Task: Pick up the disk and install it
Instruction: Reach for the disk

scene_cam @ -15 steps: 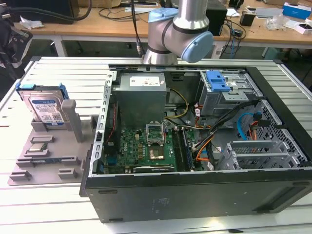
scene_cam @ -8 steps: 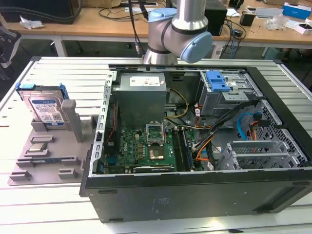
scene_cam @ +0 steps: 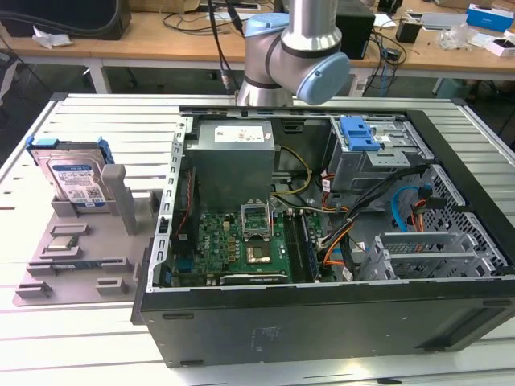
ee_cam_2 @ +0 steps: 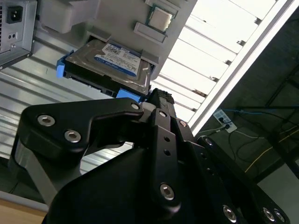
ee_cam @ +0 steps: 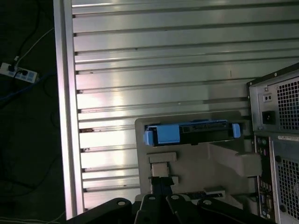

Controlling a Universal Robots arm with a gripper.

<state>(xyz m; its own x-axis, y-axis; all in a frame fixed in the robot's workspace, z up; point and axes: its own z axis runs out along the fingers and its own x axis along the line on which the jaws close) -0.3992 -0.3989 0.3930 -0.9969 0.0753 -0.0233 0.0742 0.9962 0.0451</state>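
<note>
- The pincer (ee_cam: pixel 161 185) is pressed shut, and it has nothing in it.
- In the second wrist view the pincer (ee_cam_2: pixel 161 99) hangs in the air above the metal table (ee_cam_2: pixel 224 51).
- The silver-and-blue disk (ee_cam: pixel 191 132) is out in front of the pincer and below it. The two do not touch.
- The disk (ee_cam_2: pixel 110 63) stands on its edge in a slot of a grey stand (ee_cam: pixel 210 163).
- In the exterior view the disk (scene_cam: pixel 76 178) and its stand (scene_cam: pixel 80 241) sit outside the open computer case (scene_cam: pixel 322 322).
- A small square chip (ee_cam: pixel 159 169) lies on the same stand, near the disk.
- The case (ee_cam: pixel 280 140) is off to one side of the pincer, just beside the stand.
- The arm (scene_cam: pixel 294 48) rises behind the case.
</note>
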